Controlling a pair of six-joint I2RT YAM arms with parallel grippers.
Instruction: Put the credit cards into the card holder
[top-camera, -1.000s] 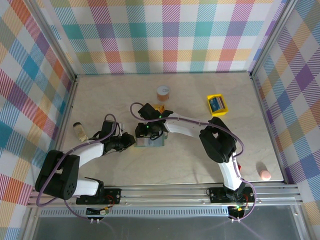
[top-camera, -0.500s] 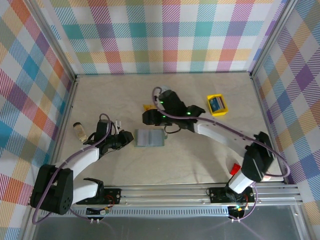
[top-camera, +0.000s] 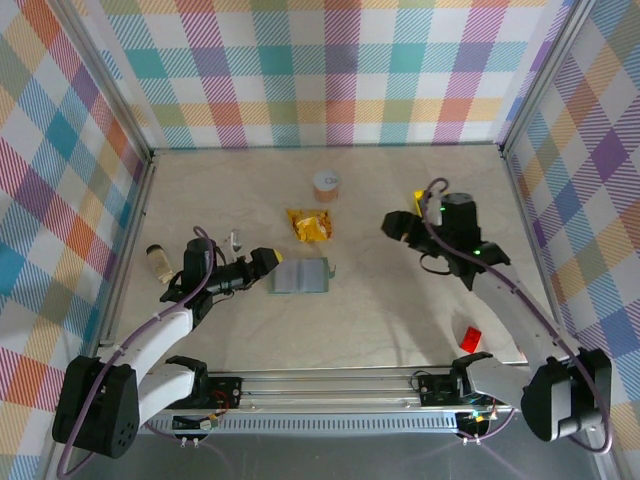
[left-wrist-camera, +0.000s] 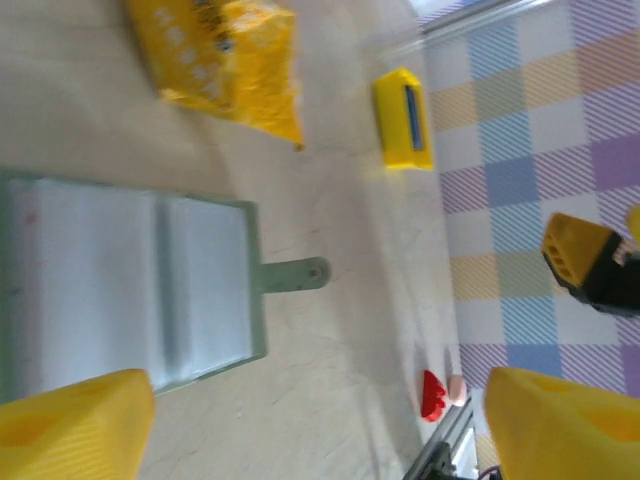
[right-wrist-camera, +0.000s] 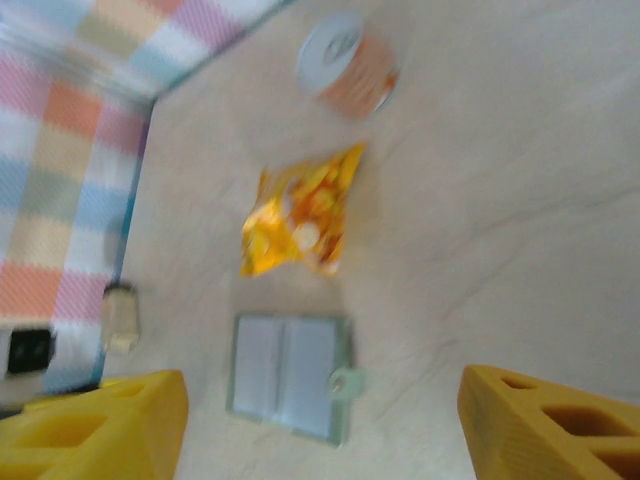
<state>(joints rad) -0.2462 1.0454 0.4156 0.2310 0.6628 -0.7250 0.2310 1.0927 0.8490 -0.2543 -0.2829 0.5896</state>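
Two wide, empty units: left gripper (top-camera: 268, 259) beside the card holder (top-camera: 302, 276), unfolded on the table (top-camera: 400, 320); right gripper (top-camera: 395, 225) near the yellow tray (left-wrist-camera: 388, 120) holding credit cards (left-wrist-camera: 412, 113); step probably fetching, requiring a thin edge pinch.

card holder (top-camera: 302, 276): sage-green, open flat | credit cards (left-wrist-camera: 411, 115): blue, in yellow tray (left-wrist-camera: 392, 95)

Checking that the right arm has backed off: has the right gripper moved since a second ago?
Yes. The right gripper was over the wallet; now it sits away to the wallet's right and farther back, beyond the snack packet.
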